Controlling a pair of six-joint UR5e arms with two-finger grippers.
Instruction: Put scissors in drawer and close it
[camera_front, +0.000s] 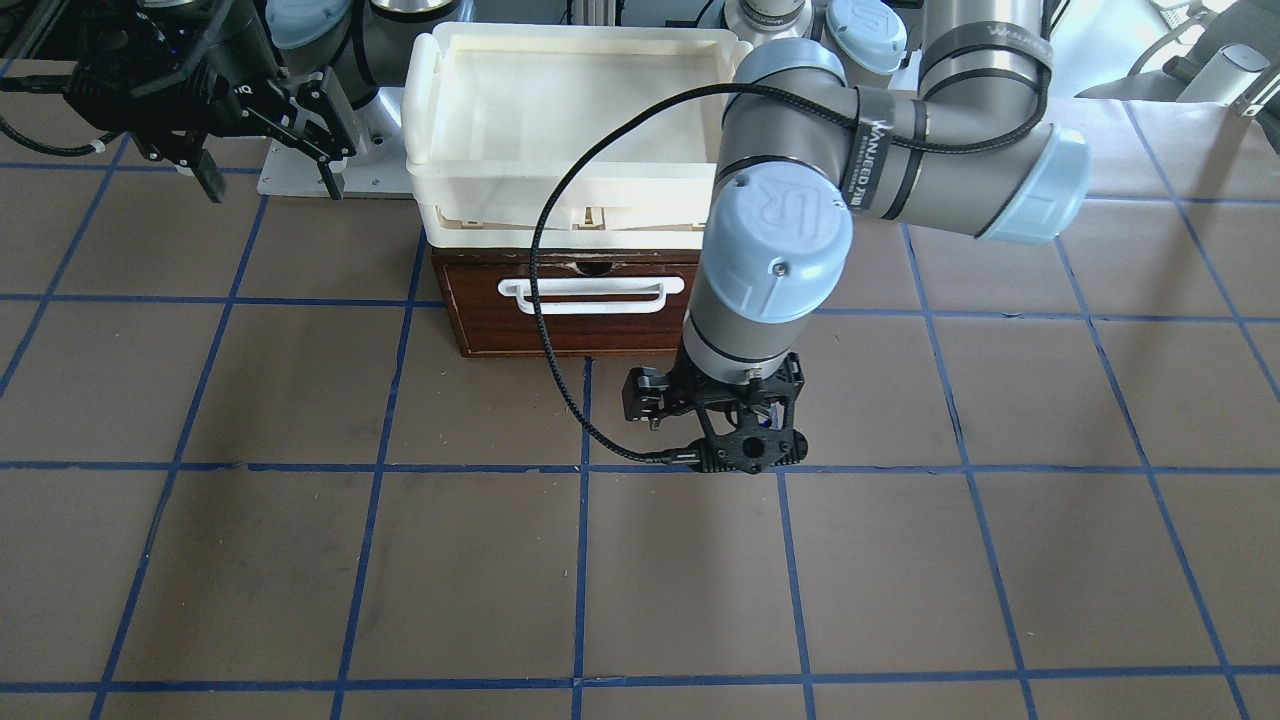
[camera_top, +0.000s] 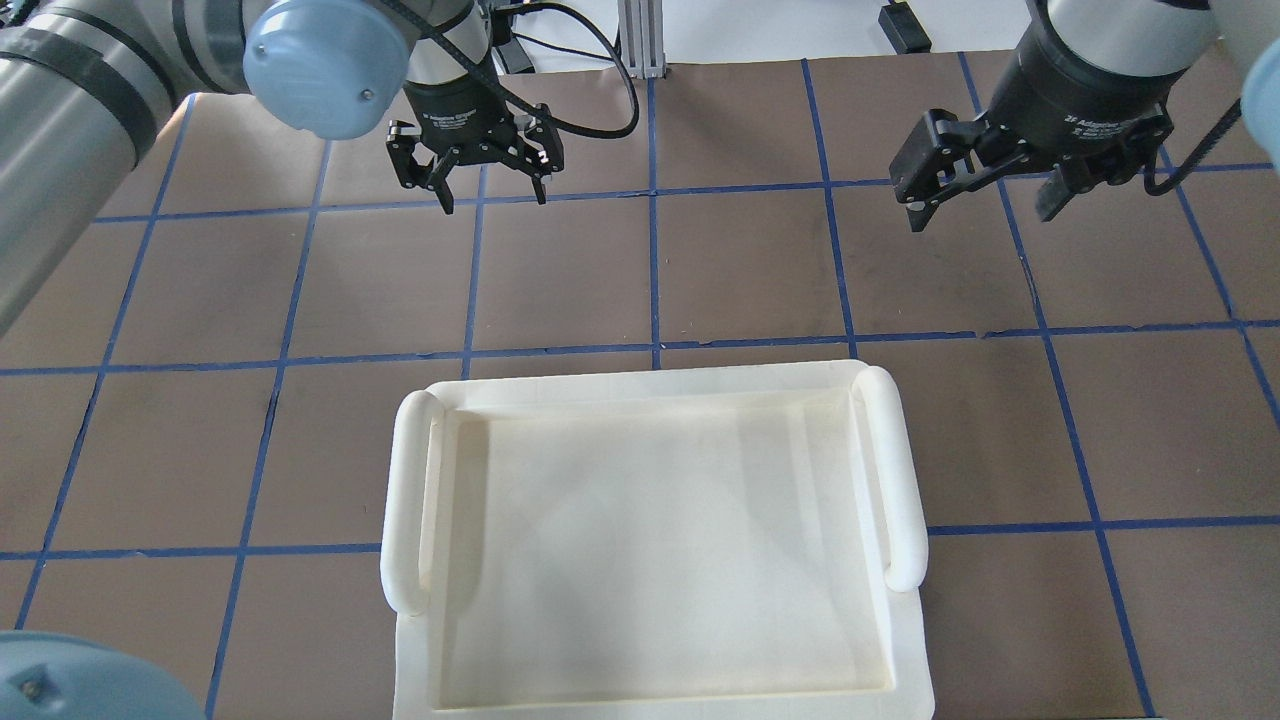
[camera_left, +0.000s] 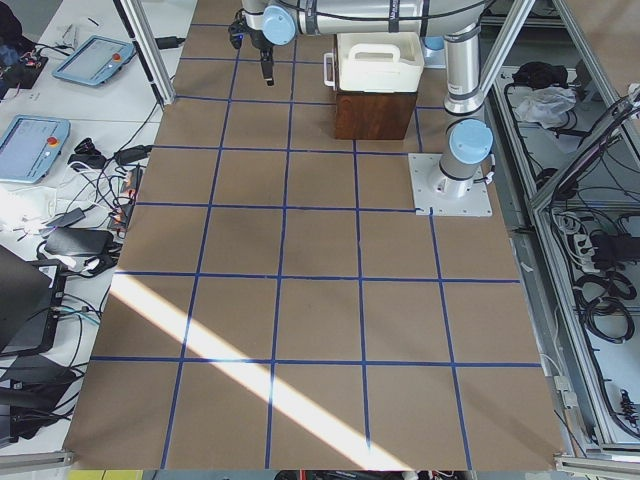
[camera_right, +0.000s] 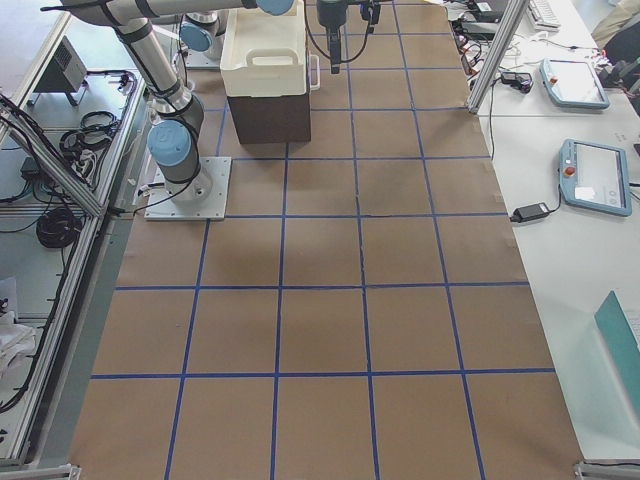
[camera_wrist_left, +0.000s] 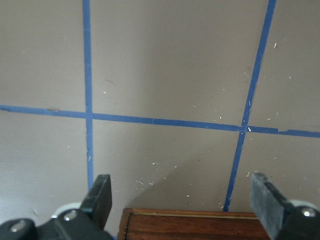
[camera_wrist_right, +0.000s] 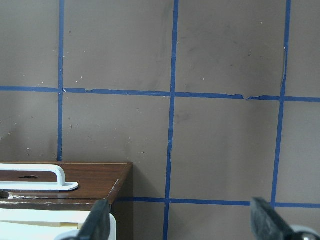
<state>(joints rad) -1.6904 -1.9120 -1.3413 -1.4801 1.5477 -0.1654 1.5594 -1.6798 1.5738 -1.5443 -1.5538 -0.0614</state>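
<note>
The drawer (camera_front: 570, 318) is dark reddish-brown wood with a white bar handle (camera_front: 590, 294). It looks pushed in under the cream-white tray (camera_top: 640, 395). The scissors show in no view. My left gripper (camera_top: 492, 195) is open and empty, hanging above the table just in front of the drawer. In the left wrist view (camera_wrist_left: 182, 200) the drawer's edge (camera_wrist_left: 195, 225) sits at the bottom between the fingers. My right gripper (camera_top: 982, 205) is open and empty, off to the drawer's side. In the right wrist view (camera_wrist_right: 182, 220) the drawer (camera_wrist_right: 95, 177) and its handle show at lower left.
The tray (camera_front: 570, 110) rests on top of the drawer's box, and nothing shows inside it. The table is brown with blue tape grid lines (camera_front: 580, 470). The left arm's black cable (camera_front: 545, 300) loops in front of the drawer face. Both arm bases stand behind the box.
</note>
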